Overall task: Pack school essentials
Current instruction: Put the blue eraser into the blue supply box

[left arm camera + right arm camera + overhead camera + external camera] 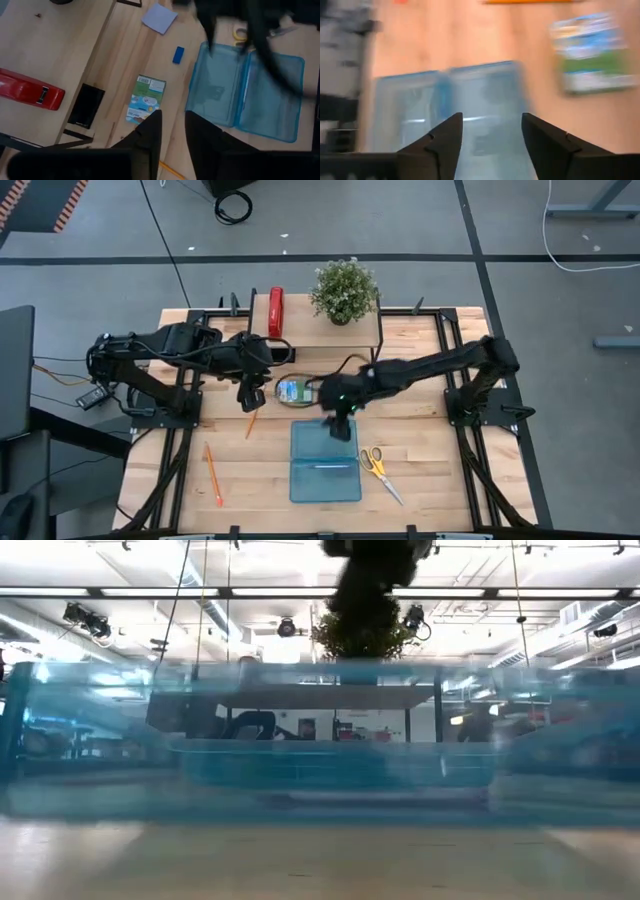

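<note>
Blue case (325,463) lies flat open on the counter (420,470). Right gripper (491,131) hangs over its far edge, fingers partly open, nothing in them. Left gripper (172,131) hangs by the printed packet (145,98), fingers a little apart and empty. Scissors (378,469) lie beside the case, two pencils (213,472) to its left.

In the low view, the blue case (320,765) fills the centre as a blur, the room behind it showing through. In the left wrist view, a dark blurred arm (250,35) at upper right covers part of the blue case. In the right wrist view, the packet (592,55) at upper right is smeared; its print is unreadable.
</note>
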### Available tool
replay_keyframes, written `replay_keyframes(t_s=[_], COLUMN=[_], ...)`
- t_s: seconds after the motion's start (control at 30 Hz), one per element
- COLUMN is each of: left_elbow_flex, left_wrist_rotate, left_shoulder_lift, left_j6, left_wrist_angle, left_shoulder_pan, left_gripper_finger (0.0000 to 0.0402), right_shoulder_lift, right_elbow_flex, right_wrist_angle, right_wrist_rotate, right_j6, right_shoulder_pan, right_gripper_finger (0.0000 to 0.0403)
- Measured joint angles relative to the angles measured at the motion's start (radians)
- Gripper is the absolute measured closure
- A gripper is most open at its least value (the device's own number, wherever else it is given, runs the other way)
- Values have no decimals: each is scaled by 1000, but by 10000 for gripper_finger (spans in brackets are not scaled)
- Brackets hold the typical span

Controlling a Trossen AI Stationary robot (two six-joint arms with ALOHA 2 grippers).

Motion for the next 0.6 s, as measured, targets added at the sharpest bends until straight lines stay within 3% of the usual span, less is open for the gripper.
replay_keyframes(t_s=[0.07,0.17,0.6], left_elbow_flex=[0,0,0], left_wrist_rotate=[0,-1,3], left_shoulder_lift=[0,0,0], left_j6=[-15,-33,-135], left_wrist_angle=[2,16,55], left_shoulder_pan=[0,0,-26], left_gripper_finger=[295,286,276], right_shoulder_lift=[-48,-88,-91], right_elbow_flex=[-16,-68,-426], right_wrist_angle=[-38,-34,248], right_wrist_rotate=[82,122,46], right_j6=[-44,-97,-178], right_shoulder_pan=[-13,-40,-123], right_gripper_finger=[185,186,189])
